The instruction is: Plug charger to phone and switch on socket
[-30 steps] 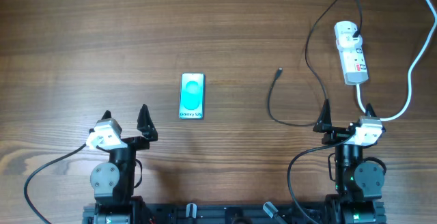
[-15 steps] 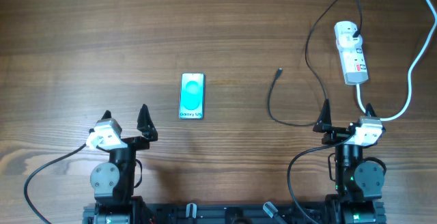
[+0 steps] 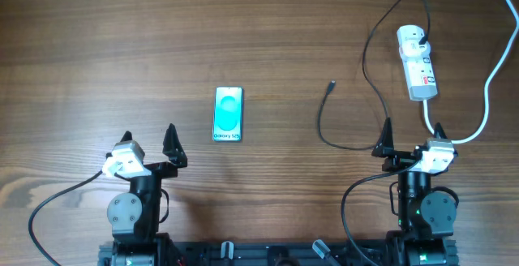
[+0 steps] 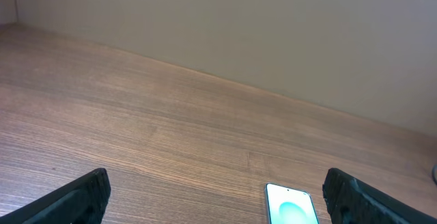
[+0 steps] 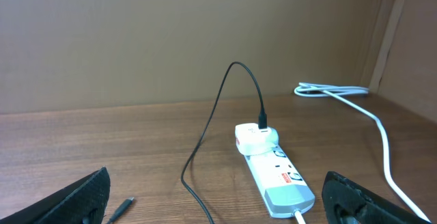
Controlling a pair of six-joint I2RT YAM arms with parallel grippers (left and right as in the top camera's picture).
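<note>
Wooden desk: left gripper, right gripper both spread, empty. Risk: thin charger plug may slip when pinched; its cable may drag socket or nudge phone.

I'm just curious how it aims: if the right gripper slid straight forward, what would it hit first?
Probably the wall, passing above the socket, lying ahead of the right gripper; the charger cable passes close on its left, so depth is uncertain.
</note>
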